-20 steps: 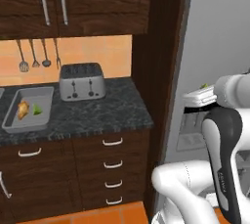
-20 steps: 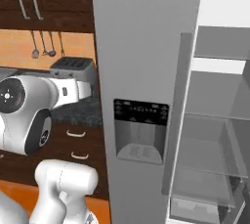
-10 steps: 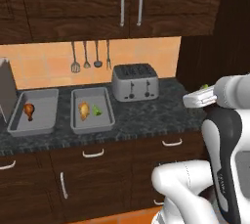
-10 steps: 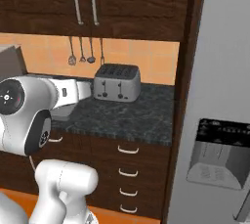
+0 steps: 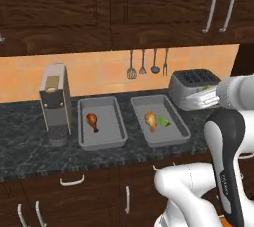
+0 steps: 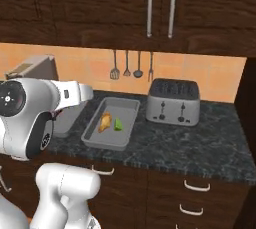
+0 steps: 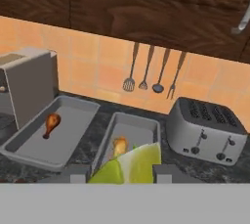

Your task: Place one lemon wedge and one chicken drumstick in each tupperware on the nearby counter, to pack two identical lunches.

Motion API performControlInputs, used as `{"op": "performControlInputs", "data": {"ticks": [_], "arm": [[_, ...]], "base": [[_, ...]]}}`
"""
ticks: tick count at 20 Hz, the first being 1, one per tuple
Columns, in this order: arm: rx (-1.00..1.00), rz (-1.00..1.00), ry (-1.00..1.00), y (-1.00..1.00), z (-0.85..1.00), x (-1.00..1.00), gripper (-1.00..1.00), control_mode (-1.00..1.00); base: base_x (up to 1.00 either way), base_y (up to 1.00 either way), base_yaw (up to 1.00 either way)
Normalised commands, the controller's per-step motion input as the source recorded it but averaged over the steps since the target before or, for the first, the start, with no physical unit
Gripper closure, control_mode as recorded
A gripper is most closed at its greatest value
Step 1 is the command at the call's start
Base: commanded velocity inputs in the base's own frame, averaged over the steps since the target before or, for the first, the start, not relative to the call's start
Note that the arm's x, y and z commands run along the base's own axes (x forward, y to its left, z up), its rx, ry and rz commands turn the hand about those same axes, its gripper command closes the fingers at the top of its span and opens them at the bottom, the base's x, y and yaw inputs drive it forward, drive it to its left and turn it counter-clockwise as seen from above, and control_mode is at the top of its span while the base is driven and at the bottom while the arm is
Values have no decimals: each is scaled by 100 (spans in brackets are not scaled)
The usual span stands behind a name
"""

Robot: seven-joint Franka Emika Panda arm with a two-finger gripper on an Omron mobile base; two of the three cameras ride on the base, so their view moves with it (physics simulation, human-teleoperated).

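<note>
On the long black-and-grey marbled stone counter [image 5: 30,156] I count two shallow grey rectangular trays: the left tray [image 5: 100,123] has one small orange-brown drumstick [image 5: 93,120], and the right tray [image 5: 159,120] has a second drumstick [image 5: 150,120] beside one small yellow-green wedge [image 5: 163,121]. The two-finger gripper [image 7: 120,174] is closed on another yellow-green lemon wedge [image 7: 129,165] between its tips, in front of the counter. This held wedge is clear from the hand camera, while the left base view gives both trays, the grey coffee machine [image 5: 54,103] and the silver toaster [image 5: 192,88].

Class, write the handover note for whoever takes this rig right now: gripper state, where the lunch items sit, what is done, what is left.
Gripper: shut on a lemon wedge, in front of the counter.
Right tray: drumstick and wedge inside. Done.
Left tray, beside the coffee machine: drumstick alone.
Left: set the held wedge into the left tray.
</note>
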Motion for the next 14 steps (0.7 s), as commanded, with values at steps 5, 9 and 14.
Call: {"op": "performControlInputs", "data": {"ticks": [5,9,14], "arm": [[0,0,0,0,0,0,100,100],[0,0,0,0,0,0,100,100],[-9,-1,15,20,-31,11,100,-100]], "base": [[37,100,0],[41,100,0],[26,59,0]]}}
